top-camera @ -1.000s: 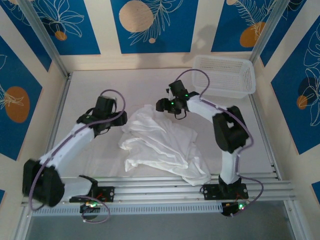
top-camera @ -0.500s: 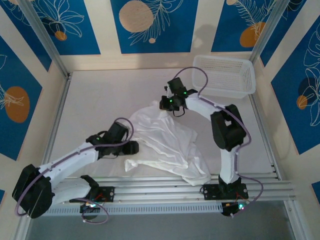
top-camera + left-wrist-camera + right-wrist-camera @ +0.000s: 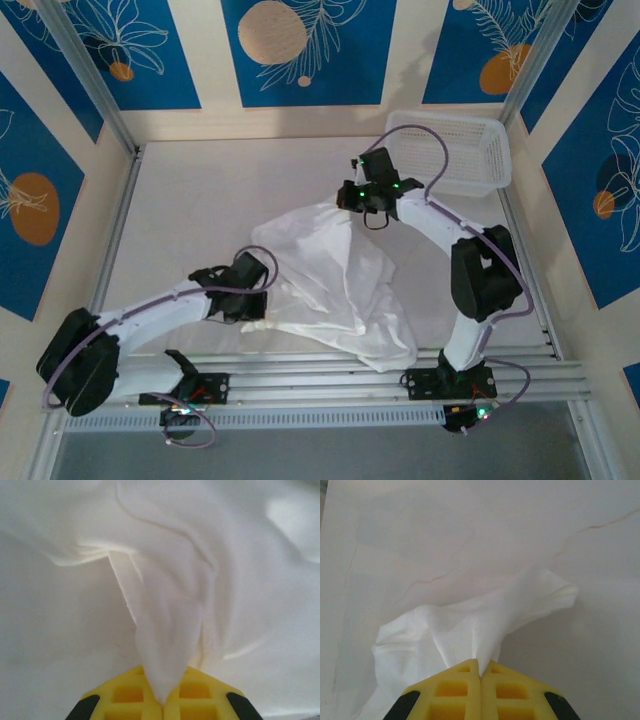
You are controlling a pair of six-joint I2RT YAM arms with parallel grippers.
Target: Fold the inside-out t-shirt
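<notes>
I have both pairs of yellow fingers pinched together on cloth. The left gripper [image 3: 161, 706] clamps a bunched fold of the inside-out t-shirt [image 3: 345, 285], which comes out from between its 2 fingers and fans wide ahead of them. The right gripper [image 3: 480, 669] bites a corner (a thin white peak), with fabric spilling left of and ahead of its fingertips over the bare table [image 3: 200, 200]. The shirt stretches between the 2 grippers. The white mesh basket [image 3: 470, 150] sits near the right fingers, beyond them.
</notes>
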